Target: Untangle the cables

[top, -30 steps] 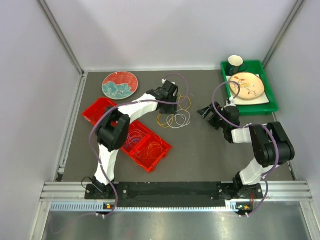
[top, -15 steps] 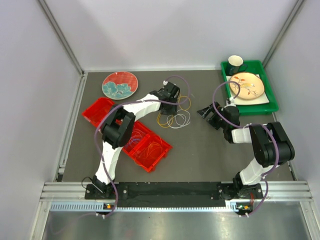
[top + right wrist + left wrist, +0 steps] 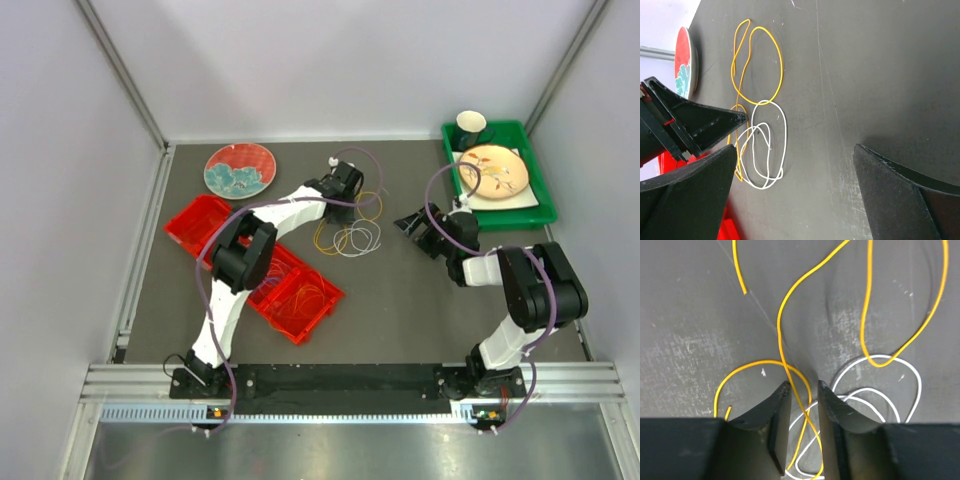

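Note:
A yellow cable (image 3: 370, 205) and a white cable (image 3: 358, 238) lie tangled in loose loops on the dark table. My left gripper (image 3: 350, 208) is down over them. In the left wrist view its jaws (image 3: 801, 386) stand a narrow gap apart, with the yellow cable (image 3: 778, 325) running between them untouched, and the white cable (image 3: 916, 380) to the right. My right gripper (image 3: 410, 222) is wide open and empty to the right of the pile. Its view (image 3: 795, 149) shows the yellow loops (image 3: 757, 65) and white loops (image 3: 767, 145).
Two red trays (image 3: 200, 222) (image 3: 318, 310) lie at the left, the nearer one holding more cables (image 3: 290, 285). A red and blue plate (image 3: 240, 170) sits at the back left. A green tray (image 3: 545, 205) at the back right holds an orange plate (image 3: 493, 170) and a cup (image 3: 472, 125).
My left arm has pushed its gripper slightly farther right over the cables, and its elbow has swung right. The right arm and the cables look unchanged.

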You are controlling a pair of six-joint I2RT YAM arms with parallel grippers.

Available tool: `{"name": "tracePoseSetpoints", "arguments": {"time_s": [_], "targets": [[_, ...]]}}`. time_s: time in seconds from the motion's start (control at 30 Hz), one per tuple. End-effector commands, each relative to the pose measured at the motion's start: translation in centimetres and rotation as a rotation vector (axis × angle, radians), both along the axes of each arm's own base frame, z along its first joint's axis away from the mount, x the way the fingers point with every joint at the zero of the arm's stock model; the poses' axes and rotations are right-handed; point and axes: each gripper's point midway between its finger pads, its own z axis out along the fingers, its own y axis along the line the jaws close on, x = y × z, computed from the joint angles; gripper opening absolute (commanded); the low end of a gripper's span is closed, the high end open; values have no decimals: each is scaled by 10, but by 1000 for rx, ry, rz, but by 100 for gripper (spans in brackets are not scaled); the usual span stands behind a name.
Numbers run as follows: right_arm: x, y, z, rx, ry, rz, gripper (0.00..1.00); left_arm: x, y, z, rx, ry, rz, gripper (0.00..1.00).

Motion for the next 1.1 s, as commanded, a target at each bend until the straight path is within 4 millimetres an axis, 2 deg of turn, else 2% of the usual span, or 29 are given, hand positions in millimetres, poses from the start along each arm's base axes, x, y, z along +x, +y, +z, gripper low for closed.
{"name": "tracePoseSetpoints", "arguments": {"time_s": [0.0,0.17,0.27,0.33,0.43,0.47,0.57,0.6,0.67,0.7,0.77,0.8,0.87,0.9,0.97,1.0,1.07], "targets": [[12,-2,10,8,-37,-6,99,13,-3,1,13,-29,16,29],[12,-2,9,14,-33,-7,99,13,1,-7,43,-17,37,21],[12,-3,9,17,-34,-8,99,9,6,-10,71,-8,44,12],[12,-3,9,22,-33,-5,99,5,12,-16,108,-3,55,1],[12,-4,9,27,-36,-10,99,1,11,-21,103,14,47,0],[11,-4,9,27,-35,-10,99,2,9,-21,103,12,29,0],[11,-5,8,25,-34,-11,99,12,1,6,93,-25,-13,0],[11,-4,8,28,-34,-12,99,23,-4,34,69,-79,-12,0],[11,-4,8,28,-34,-12,99,33,-5,68,59,-143,-23,0],[12,-6,9,28,-36,-15,99,41,-8,105,23,-209,-19,0],[12,-5,9,30,-35,-14,99,47,-3,143,-3,-270,-14,0],[12,-5,9,30,-35,-14,99,48,-1,180,-43,-327,-14,0],[11,-5,8,29,-34,-14,99,46,6,214,-63,-386,-16,0],[11,-5,8,30,-34,-14,99,41,13,247,-94,-441,-12,0],[11,-5,9,31,-35,-13,99,35,23,275,-95,-497,-11,0],[11,-6,9,33,-34,-14,99,27,32,302,-117,-547,-4,0],[11,-5,9,33,-36,-11,99,22,47,329,-118,-607,13,0]]}}
